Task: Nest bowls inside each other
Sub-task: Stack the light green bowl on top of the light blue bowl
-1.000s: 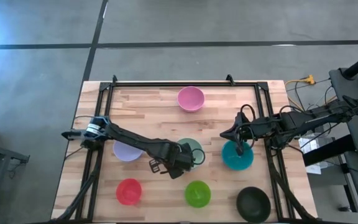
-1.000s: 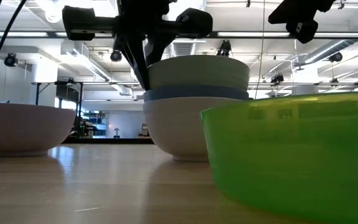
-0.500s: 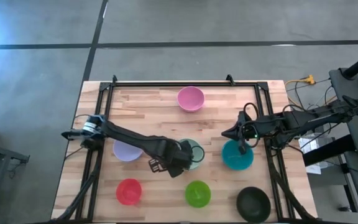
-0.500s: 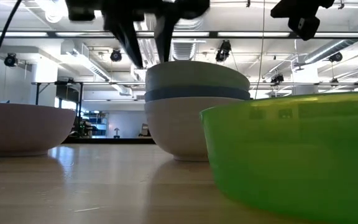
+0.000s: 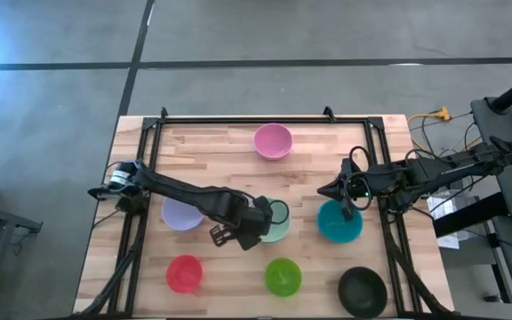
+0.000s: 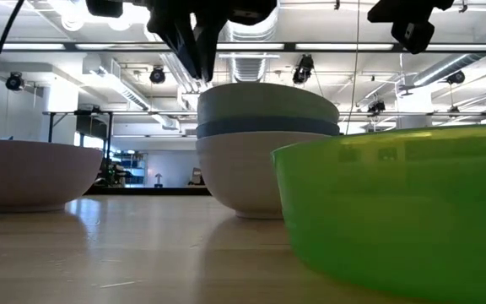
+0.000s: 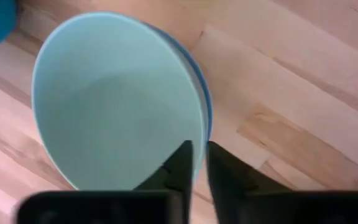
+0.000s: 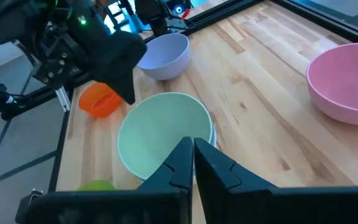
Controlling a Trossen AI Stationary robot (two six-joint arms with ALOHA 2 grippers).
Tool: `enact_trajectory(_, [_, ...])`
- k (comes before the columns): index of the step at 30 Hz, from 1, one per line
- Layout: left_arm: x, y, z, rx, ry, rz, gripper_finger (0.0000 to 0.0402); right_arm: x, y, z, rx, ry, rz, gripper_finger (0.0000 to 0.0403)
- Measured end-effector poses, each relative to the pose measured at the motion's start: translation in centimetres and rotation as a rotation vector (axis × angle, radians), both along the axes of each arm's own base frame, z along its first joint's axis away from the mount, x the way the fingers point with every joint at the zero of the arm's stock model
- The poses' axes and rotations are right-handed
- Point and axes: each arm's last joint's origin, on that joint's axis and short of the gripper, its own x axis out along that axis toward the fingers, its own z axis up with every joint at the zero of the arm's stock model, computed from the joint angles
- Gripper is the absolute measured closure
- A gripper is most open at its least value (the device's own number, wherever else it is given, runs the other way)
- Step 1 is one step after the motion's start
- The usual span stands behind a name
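A stack of bowls stands mid-table, with the pale green bowl (image 5: 276, 224) (image 7: 110, 106) nested in a blue bowl (image 6: 264, 128), which sits in a white bowl (image 6: 251, 173). My left gripper (image 6: 199, 72) (image 7: 199, 149) hangs nearly shut just above the near-left part of the stack's rim and touches nothing. My right gripper (image 5: 324, 190) (image 8: 191, 152) is shut and empty, raised beside the teal bowl (image 5: 339, 222). The other bowls each rest alone on their bases: pink (image 5: 273, 140), lavender (image 5: 182, 213), red (image 5: 185, 273), bright green (image 5: 283, 276) and black (image 5: 363, 291).
A black metal frame (image 5: 238, 118) runs along the table's far edge and down both sides. Cables and equipment (image 5: 469, 178) lie off the table's right edge. Bare wood (image 5: 212, 156) lies between the pink bowl and the lavender bowl.
My left gripper has let go of the pale green bowl's rim, opened, risen above the stack and nearly shut again. The pale green bowl has dropped lower into the blue bowl and now sits level.
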Motion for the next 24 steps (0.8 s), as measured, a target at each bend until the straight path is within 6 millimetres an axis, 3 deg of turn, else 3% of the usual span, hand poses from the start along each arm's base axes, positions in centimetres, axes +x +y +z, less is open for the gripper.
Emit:
enact_trajectory(2, [0.0,0.1,-0.1,-0.005,0.002,0.004,0.0395,0.0,0.0,0.0,0.001,-0.002,0.000,0.0394])
enact_trajectory(17, [-0.1,0.4,-1.9,-0.043,0.054,-0.001,0.0389,-0.4,-0.1,0.3,0.006,-0.019,-0.003,0.0394])
enact_trajectory(24, [-0.1,0.5,-0.8,-0.043,0.011,0.001,0.0389,-0.4,-0.1,0.3,0.007,-0.020,-0.006,0.0394])
